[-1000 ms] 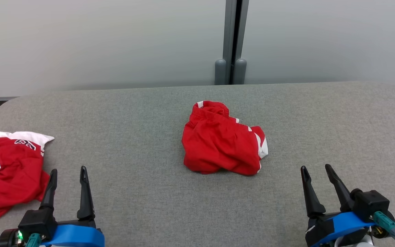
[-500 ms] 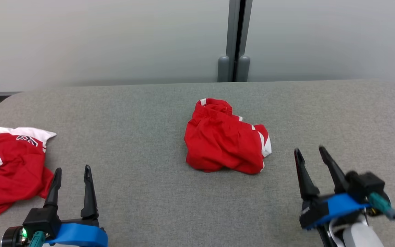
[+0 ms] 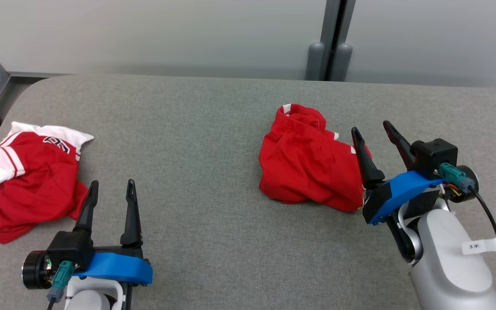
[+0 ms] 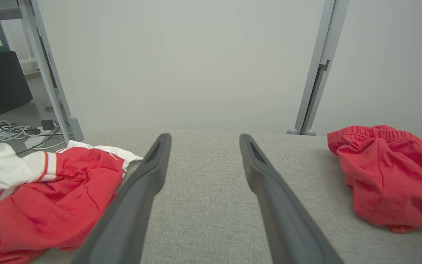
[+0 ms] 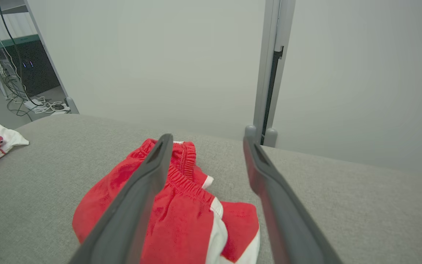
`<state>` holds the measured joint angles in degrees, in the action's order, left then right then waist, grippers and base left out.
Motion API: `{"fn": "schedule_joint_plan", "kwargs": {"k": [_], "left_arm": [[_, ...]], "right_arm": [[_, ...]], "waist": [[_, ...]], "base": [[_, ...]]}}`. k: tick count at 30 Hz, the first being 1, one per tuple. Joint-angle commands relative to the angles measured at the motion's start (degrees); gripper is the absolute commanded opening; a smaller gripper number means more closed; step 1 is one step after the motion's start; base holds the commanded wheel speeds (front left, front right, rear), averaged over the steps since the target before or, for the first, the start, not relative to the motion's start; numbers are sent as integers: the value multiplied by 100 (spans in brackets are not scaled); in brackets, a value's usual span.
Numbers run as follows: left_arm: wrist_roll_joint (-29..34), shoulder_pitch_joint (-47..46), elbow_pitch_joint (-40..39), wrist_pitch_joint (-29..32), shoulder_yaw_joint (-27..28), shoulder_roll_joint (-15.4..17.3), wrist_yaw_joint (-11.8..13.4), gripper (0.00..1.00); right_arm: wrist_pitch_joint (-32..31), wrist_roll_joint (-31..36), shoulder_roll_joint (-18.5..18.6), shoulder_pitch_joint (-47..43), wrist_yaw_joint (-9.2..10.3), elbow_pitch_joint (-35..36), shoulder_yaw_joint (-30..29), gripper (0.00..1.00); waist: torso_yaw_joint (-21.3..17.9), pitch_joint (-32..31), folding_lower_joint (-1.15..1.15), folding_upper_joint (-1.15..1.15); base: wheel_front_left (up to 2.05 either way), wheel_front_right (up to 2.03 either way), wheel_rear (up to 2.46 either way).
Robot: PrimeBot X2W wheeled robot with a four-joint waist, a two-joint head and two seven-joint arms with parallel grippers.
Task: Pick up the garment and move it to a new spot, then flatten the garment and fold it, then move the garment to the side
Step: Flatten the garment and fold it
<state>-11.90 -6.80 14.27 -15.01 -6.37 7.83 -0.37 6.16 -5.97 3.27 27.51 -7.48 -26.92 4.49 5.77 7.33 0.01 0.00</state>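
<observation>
1. Left gripper [image 3: 113,182]: spread wide, empty, beside a crumpled red-and-white jersey [image 3: 32,185].
2. Right gripper [image 3: 370,126]: spread wide, empty, at the right edge of crumpled red white-striped shorts [image 3: 306,168].
3. Shorts lie right-centre on grey fabric table [image 3: 196,129], long axis near-to-far, waistband farthest.

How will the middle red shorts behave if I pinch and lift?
Probably floppy: the red shorts lie crumpled in soft folds, so a pinch may lift one layer while the rest drapes. Likely light, thin cloth. Pushed across the grey fabric table, they would probably bunch, not slide.
</observation>
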Motion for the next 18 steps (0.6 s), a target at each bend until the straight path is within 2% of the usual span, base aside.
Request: {"fn": "schedule_joint_plan", "kwargs": {"k": [1,7,16,17,18], "left_arm": [[50,-112,12,-25,-6,-26,-23,100],[73,-235,74,-25,18,-120,-58,100],[150,-323,123,-25,106,-199,-131,100],[153,-337,134,-25,109,-208,-146,100],[154,-354,148,-25,108,-216,-156,100]], "right_arm": [[-8,17,52,97,-3,-178,-32,100],[76,-8,155,280,-3,-1187,-121,100],[342,-408,42,454,-3,-2260,124,100],[346,-503,27,483,-3,-2367,153,47],[375,-559,18,514,-3,-2449,202,27]], "waist": [[110,109,-1,0],[298,290,-1,0],[398,421,-1,0],[405,422,-1,0],[415,415,-1,0]], "base": [[0,0,0],[0,0,0],[0,0,0],[0,0,0],[0,0,0]]}}
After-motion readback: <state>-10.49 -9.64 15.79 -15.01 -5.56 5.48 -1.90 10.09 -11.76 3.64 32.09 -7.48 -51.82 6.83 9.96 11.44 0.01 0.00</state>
